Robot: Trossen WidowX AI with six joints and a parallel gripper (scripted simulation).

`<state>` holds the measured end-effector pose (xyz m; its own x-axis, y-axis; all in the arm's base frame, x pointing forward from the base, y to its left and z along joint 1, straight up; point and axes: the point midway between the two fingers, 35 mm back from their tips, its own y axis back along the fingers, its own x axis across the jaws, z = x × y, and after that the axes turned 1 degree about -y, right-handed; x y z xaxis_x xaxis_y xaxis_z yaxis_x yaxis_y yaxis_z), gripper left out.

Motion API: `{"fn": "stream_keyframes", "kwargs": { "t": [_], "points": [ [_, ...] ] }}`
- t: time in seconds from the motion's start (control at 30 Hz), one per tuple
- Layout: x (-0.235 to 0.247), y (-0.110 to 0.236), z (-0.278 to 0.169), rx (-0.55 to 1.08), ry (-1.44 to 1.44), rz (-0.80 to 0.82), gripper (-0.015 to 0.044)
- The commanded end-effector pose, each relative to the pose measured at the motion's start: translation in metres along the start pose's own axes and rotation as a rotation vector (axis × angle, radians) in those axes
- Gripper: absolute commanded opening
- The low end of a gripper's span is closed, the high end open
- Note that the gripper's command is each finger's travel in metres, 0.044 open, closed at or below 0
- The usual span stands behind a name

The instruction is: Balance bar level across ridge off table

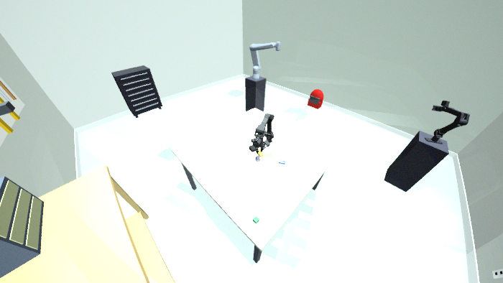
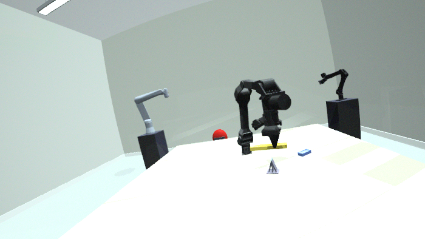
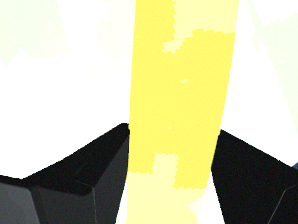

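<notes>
Pale grey-green walls enclose a white bench point(image 2: 212, 194), where a black arm point(image 2: 243, 115) rises from its base, folds over at the top and points its claw point(image 2: 275, 145) straight down, pinching a yellow bar point(image 2: 268, 147) near its middle. Nearer the exterior camera, apart from the bar, stands a small grey triangular ridge point(image 2: 272, 167), with a small blue block point(image 2: 304, 152) lying to its right. Low over the bench, the bar looks roughly level, its long axis running left to right in the exterior view and straight up the wrist view between the two dark fingers
</notes>
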<state>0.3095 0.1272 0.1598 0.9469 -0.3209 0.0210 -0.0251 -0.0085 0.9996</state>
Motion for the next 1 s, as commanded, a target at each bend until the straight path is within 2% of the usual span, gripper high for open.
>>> {"fn": "stream_keyframes", "kwargs": {
  "t": [0.0,0.97],
  "points": [
    [-0.003,0.000,-0.006,0.002,-0.021,-0.001,0.0000],
    [-0.001,-0.043,-0.007,0.002,-0.022,-0.001,0.0000]
  ]
}}
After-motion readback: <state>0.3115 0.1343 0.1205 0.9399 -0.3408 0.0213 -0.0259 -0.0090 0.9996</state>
